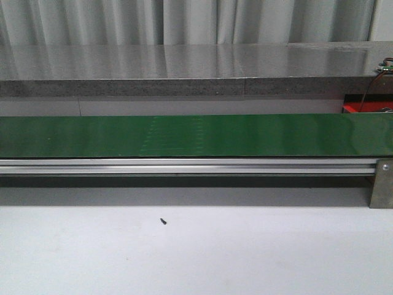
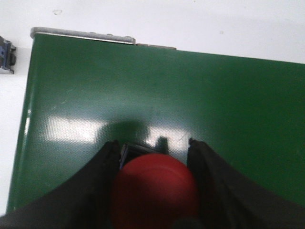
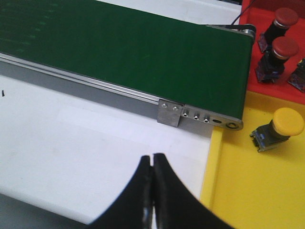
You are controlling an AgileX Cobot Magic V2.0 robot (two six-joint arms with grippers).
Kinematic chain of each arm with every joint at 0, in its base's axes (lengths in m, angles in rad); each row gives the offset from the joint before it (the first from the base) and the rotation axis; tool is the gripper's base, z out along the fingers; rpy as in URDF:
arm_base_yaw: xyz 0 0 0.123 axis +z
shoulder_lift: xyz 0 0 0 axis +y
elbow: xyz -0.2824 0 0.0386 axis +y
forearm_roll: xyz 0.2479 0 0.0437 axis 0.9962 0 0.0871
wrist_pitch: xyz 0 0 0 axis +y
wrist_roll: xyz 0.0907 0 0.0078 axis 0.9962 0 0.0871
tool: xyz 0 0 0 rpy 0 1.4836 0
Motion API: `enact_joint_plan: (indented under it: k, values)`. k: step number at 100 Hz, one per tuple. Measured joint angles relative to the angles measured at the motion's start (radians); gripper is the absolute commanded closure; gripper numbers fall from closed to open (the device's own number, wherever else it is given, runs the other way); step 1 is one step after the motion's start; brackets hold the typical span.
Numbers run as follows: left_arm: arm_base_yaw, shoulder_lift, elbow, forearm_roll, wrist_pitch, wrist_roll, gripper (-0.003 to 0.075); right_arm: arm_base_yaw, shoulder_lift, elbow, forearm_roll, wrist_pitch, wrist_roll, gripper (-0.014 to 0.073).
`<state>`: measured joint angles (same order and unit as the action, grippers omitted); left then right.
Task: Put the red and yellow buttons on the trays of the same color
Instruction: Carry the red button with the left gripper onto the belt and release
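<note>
In the left wrist view my left gripper (image 2: 152,143) is shut on a red button (image 2: 155,191), its dark body and grey base sitting between the two black fingers above the green conveyor belt (image 2: 190,95). The right wrist view shows my right gripper (image 3: 153,156) shut on nothing, over the white table beside the yellow tray (image 3: 238,191). A yellow button (image 3: 281,126) stands upright in that tray. Two red buttons (image 3: 285,16) (image 3: 284,47) stand in the red tray (image 3: 248,14) beyond it. Neither gripper appears in the front view.
The green belt (image 1: 196,135) with its aluminium rail (image 1: 184,166) runs across the front view, a grey counter (image 1: 184,67) behind it. A corner of the red tray (image 1: 356,108) shows at the right. A small black screw (image 1: 163,220) lies on the white table (image 1: 196,252).
</note>
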<state>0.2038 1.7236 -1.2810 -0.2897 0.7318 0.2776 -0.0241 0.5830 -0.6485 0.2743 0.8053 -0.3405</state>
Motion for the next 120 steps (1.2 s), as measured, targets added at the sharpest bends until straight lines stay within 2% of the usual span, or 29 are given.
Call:
enact_joint_plan:
  k: [13, 20, 25, 61, 82, 95, 120]
  values:
    - [0.000, 0.004, 0.002, 0.000, -0.006, 0.000, 0.0274, 0.000, 0.000, 0.000, 0.000, 0.000, 0.000, 0.0662]
    - [0.000, 0.004, 0.002, 0.000, -0.011, 0.000, 0.0197, 0.000, 0.000, 0.000, 0.000, 0.002, 0.000, 0.0662]
    - [0.000, 0.004, 0.002, 0.000, -0.009, 0.000, 0.0170, 0.000, 0.000, 0.000, 0.000, 0.002, 0.000, 0.0662]
    - [0.000, -0.097, -0.027, -0.005, -0.007, 0.000, 0.0165, 0.000, 0.000, 0.000, 0.000, 0.002, 0.000, 0.0662]
    - [0.004, -0.154, -0.062, 0.094, -0.025, -0.017, 0.0165, 0.000, 0.000, 0.000, 0.000, 0.002, 0.000, 0.0662]
    - [0.061, -0.156, -0.063, 0.108, -0.035, -0.043, 0.0165, 0.000, 0.000, 0.000, 0.000, 0.002, 0.000, 0.0662]
    - [0.250, -0.147, -0.063, 0.114, -0.084, -0.062, 0.0165, 0.000, 0.000, 0.000, 0.000, 0.002, 0.000, 0.0662]
